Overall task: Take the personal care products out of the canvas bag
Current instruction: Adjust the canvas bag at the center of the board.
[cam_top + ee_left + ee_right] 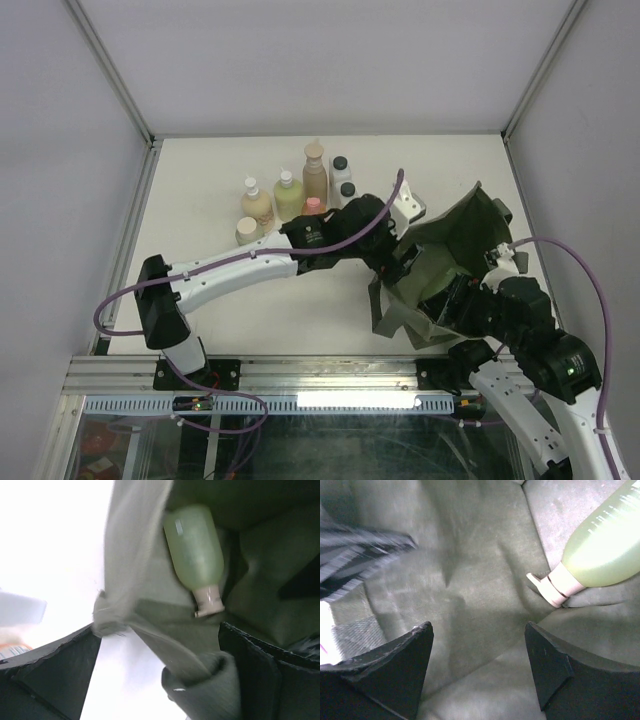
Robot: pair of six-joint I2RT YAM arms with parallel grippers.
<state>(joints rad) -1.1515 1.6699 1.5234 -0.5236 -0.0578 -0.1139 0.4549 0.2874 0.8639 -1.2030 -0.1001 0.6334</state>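
The olive canvas bag [455, 235] lies open at the right of the table. Inside it lies a yellow-green bottle [194, 545] with a beige cap [554, 587], seen in both wrist views. My left gripper [398, 262] is at the bag's left rim, open, with a fold of the rim fabric [190, 650] lying between its spread fingers [270, 670]. My right gripper [447, 300] is inside the bag, open over bare fabric, and the yellow-green bottle [607, 547] lies beyond its right finger [555, 665]. Several personal care products [300, 195] stand in a group at the back left.
The group outside the bag holds tan, yellow-green, orange and black-capped white bottles and a beige jar [248, 231]. White enclosure walls [70, 150] close in the table on three sides. A metal rail [300, 375] runs along the near edge. Purple cables [585, 270] loop off both arms.
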